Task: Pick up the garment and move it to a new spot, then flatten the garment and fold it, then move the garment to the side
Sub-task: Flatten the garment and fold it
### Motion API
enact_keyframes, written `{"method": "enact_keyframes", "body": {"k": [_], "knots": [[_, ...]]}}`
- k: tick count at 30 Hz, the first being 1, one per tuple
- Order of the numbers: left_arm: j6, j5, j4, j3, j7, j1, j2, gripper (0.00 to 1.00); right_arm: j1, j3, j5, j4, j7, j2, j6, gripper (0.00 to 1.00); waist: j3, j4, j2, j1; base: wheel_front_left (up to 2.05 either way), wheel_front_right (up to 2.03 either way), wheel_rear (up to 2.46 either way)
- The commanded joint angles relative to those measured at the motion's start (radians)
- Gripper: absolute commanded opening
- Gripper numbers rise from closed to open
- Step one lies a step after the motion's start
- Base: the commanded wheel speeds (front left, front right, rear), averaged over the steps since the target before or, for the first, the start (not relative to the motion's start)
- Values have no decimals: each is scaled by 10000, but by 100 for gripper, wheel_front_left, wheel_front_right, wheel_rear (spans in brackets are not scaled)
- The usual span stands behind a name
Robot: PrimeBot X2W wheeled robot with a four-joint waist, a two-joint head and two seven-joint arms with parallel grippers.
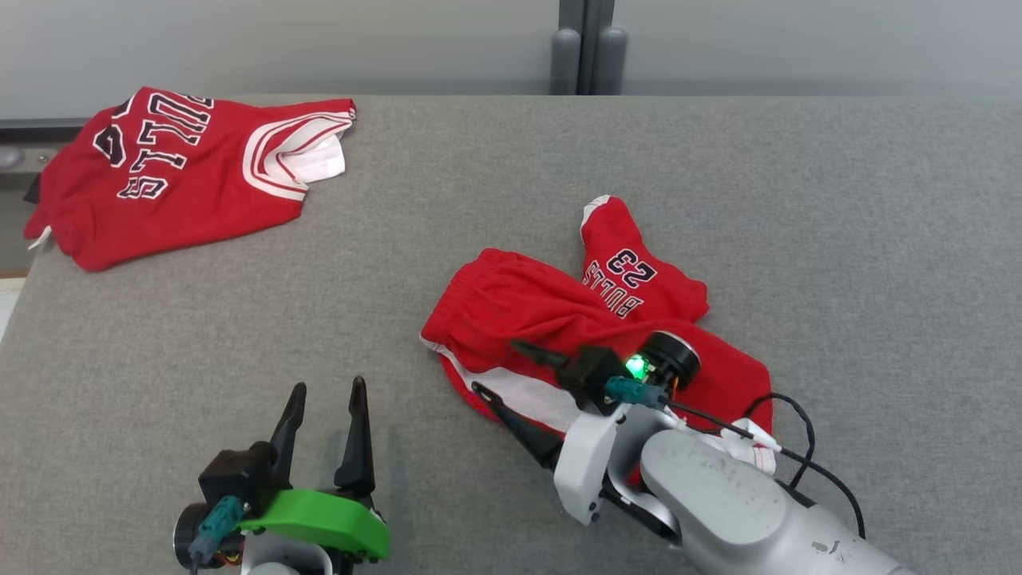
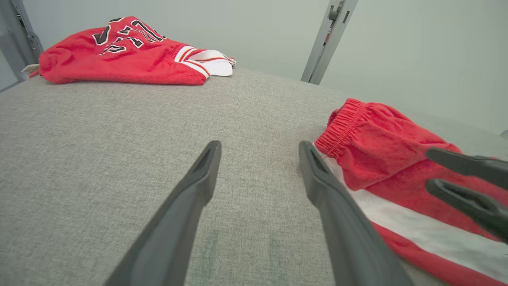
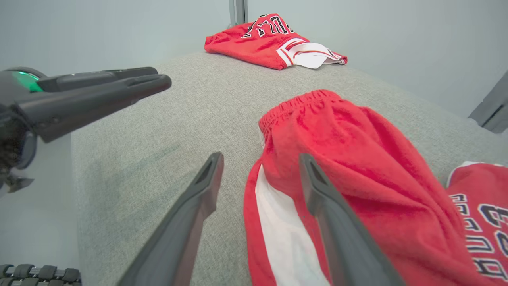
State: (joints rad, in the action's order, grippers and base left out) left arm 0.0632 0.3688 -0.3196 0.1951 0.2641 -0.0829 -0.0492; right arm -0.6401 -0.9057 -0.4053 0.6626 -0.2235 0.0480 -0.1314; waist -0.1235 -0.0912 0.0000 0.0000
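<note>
You've got the red Bulls shorts [image 1: 543,307] lying crumpled on the grey table [image 1: 838,239], right of its middle: elastic waistband toward the left, white side stripe along the near edge, one leg printed BULLS 23 twisted toward the far side

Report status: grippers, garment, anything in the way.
Left gripper open over bare table. Right gripper open at waistband end of the crumpled red Bulls shorts, nothing gripped. Second red Bulls garment far left, out of the way.
</note>
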Motion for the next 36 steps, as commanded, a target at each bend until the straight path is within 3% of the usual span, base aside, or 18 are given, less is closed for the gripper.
{"method": "enact_keyframes", "body": {"k": [1,10,17,21,27,36], "knots": [[77,-67,-1,-7,4,-174,-24,100,233,243,16,-67,-134,30,14,100,113,126,0,0,0,0,0],[248,-292,-78,91,5,-444,-24,100,863,3137,1404,-743,-420,37,14,100,518,595,0,0,0,0,0],[226,-155,-85,184,5,-260,-24,100,2506,6180,2796,-2387,-410,31,14,100,797,817,0,0,0,0,0],[106,39,35,174,5,-33,-26,100,3703,7339,3129,-3282,-410,27,14,100,876,847,0,0,0,0,0],[-36,219,149,38,4,333,-26,100,5094,8390,2928,-4242,-412,23,14,100,886,915,0,0,0,0,0],[-117,277,273,-238,5,679,-26,100,5737,8670,2371,-4246,-412,28,14,100,837,972,0,0,0,0,0]]}}
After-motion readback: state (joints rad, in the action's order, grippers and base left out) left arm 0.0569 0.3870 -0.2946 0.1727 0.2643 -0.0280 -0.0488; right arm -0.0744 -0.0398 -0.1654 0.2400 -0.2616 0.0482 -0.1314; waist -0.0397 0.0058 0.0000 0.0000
